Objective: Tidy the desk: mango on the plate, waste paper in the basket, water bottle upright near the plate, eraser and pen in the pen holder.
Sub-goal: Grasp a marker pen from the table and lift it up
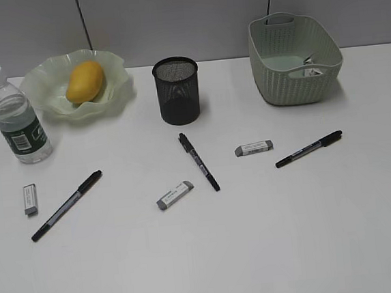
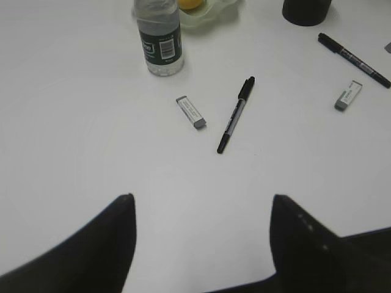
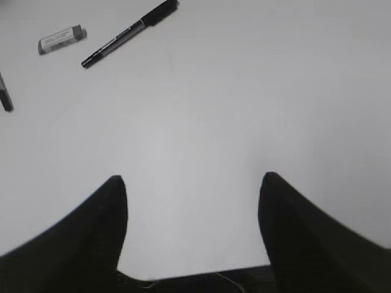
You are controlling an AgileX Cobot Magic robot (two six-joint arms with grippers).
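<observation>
Both grippers, left (image 2: 201, 210) and right (image 3: 192, 192), spread, empty; pens, erasers loose on desk (image 1: 292, 234), pen holder (image 1: 176, 90) unfilled.

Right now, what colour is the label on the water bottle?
Dark green with white print on the water bottle; the exterior view shows it best.

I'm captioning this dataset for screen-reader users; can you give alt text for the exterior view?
Three pens and three erasers lie scattered on a white desk. Behind them stand a water bottle, a plate holding a mango, a pen holder and a basket.
</observation>
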